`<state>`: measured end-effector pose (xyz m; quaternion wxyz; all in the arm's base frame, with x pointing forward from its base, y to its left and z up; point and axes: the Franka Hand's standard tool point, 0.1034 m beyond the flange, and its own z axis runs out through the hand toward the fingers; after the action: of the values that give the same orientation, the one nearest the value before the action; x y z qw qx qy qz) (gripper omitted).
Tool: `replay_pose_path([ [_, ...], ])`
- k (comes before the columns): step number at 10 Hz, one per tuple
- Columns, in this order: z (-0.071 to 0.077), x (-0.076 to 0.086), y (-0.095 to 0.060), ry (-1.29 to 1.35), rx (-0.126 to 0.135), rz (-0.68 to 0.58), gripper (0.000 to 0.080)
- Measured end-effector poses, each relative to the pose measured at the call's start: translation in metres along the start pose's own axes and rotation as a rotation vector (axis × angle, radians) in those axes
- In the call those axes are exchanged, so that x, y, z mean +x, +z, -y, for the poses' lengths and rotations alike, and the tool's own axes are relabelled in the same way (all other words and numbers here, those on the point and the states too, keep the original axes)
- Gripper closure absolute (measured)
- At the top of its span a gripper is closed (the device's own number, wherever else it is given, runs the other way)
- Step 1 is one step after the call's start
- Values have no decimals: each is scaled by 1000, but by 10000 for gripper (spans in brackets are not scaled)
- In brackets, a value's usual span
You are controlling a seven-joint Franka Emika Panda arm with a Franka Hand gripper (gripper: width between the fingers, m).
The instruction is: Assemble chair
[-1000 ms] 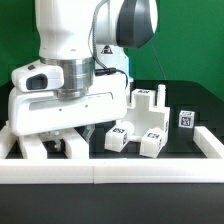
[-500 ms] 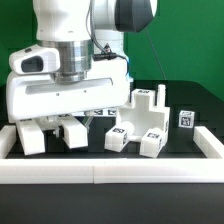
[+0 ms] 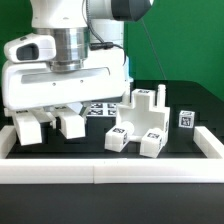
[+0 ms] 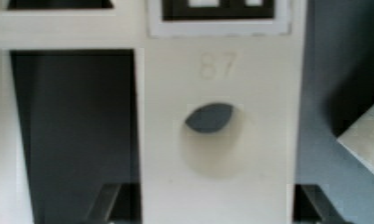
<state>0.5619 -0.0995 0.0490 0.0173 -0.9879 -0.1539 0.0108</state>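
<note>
The gripper (image 4: 219,207) seems closed on a white bar (image 4: 219,110) of a chair part, with a dark finger (image 4: 122,205) on each side, probably so that the piece hangs straight for joining. The piece is a white frame with two long, level bars pointing toward the exterior camera. It is held just over the table at the exterior view's left, apart from the other tagged parts (image 3: 145,118) near the middle.

Inside the border rails (image 3: 110,172) on the counter (image 3: 90,152), the frame part (image 3: 60,85) with two level bars is at the exterior view's left. Right of it stands the stepped chair part (image 3: 148,112), with two tagged posts (image 3: 118,137) at its near side. A tagged block (image 3: 184,119) lies farther right, apart. The marker board (image 3: 100,108) lies farther back.
</note>
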Motion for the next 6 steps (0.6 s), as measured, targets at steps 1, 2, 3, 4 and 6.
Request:
replay_pose_path([
  [1, 0, 0, 0, 0, 0, 0, 509],
  [2, 0, 0, 0, 0, 0, 0, 509],
  [3, 0, -1, -1, 11, -1, -1, 509],
  [4, 2, -7, -11, 58, 0, -6, 509],
  [6, 9, -16, -22, 143, 11, -5, 509],
])
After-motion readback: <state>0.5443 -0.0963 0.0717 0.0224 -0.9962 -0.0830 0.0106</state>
